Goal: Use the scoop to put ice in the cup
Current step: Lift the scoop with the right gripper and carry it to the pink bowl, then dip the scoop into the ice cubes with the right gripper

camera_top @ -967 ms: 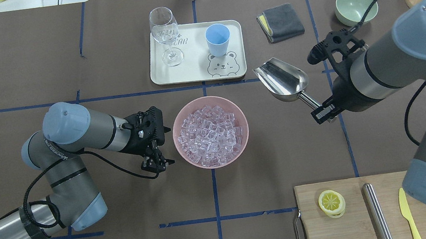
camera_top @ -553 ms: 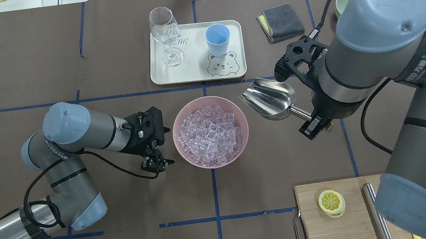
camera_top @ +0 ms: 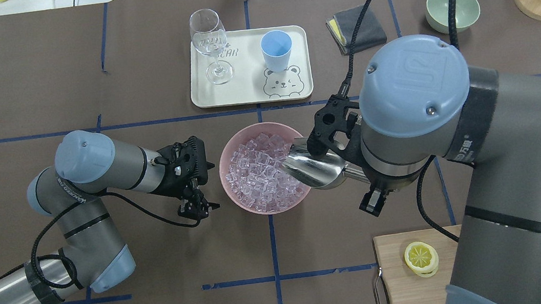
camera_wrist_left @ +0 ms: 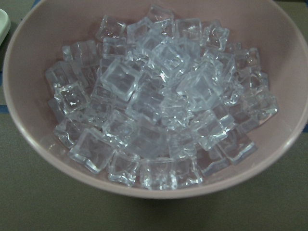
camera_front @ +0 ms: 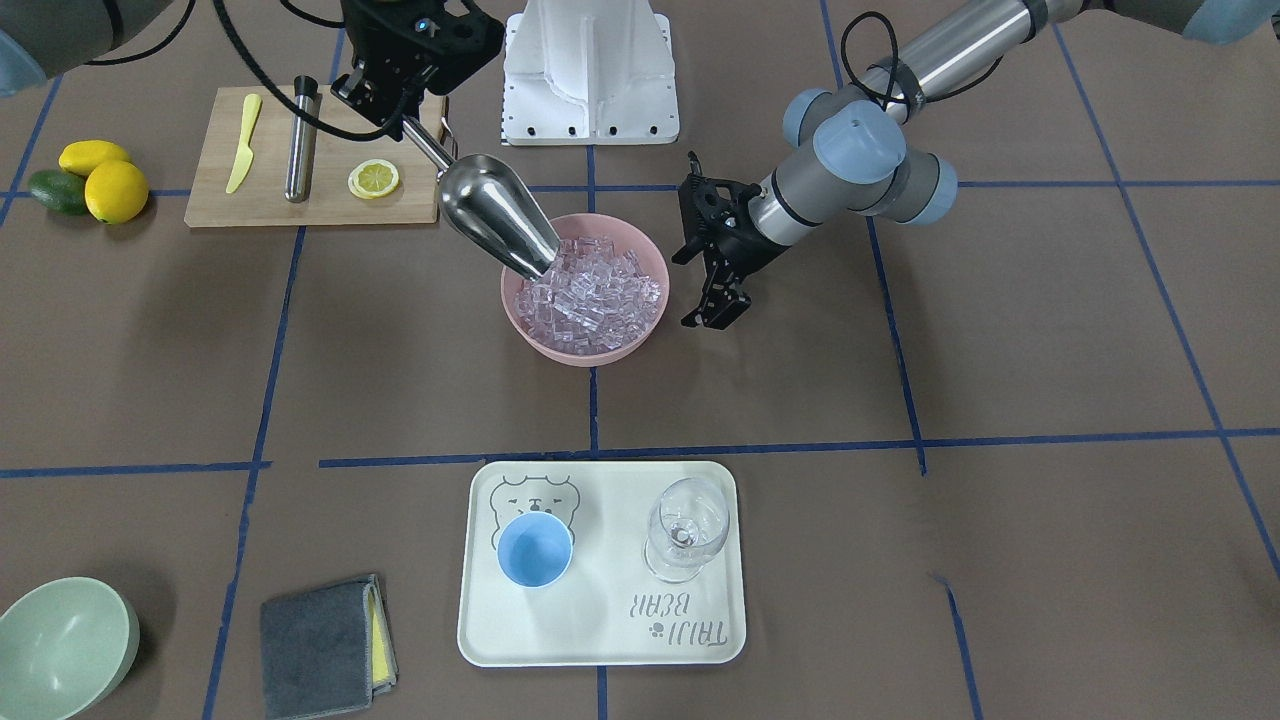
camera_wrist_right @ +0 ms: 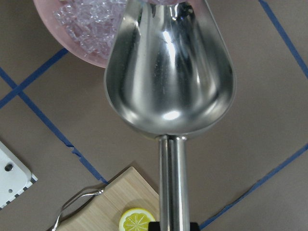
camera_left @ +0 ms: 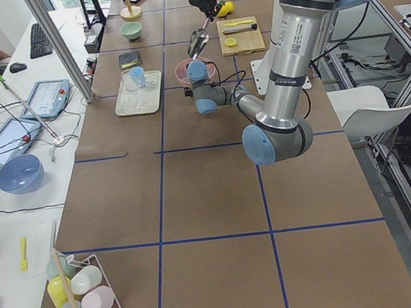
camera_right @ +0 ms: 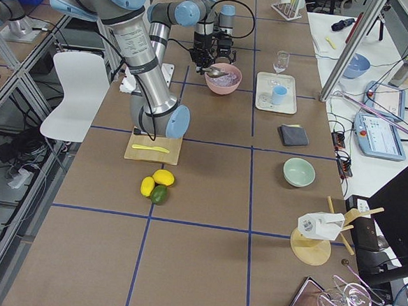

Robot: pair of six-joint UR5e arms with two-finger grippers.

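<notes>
Jaws of the right gripper (camera_front: 398, 108) pinch the scoop (camera_top: 311, 170) by its rod, lip held above the ice (camera_top: 258, 174) in the pink bowl (camera_top: 222, 171); the left gripper (camera_top: 199, 211) hangs spread beside it. Too steep a push could slide the bowl or spill cubes

Overhead, my right arm (camera_top: 415, 87) covered most of my right gripper (camera_top: 370, 200), the handle of the scoop (camera_top: 314, 170) and much of the cutting board (camera_top: 411, 289), which the bottom edge also cut. In my right wrist view the scoop's lip ran off the top edge. From either table end the ice (camera_right: 224, 74) was too small to resolve.
</notes>
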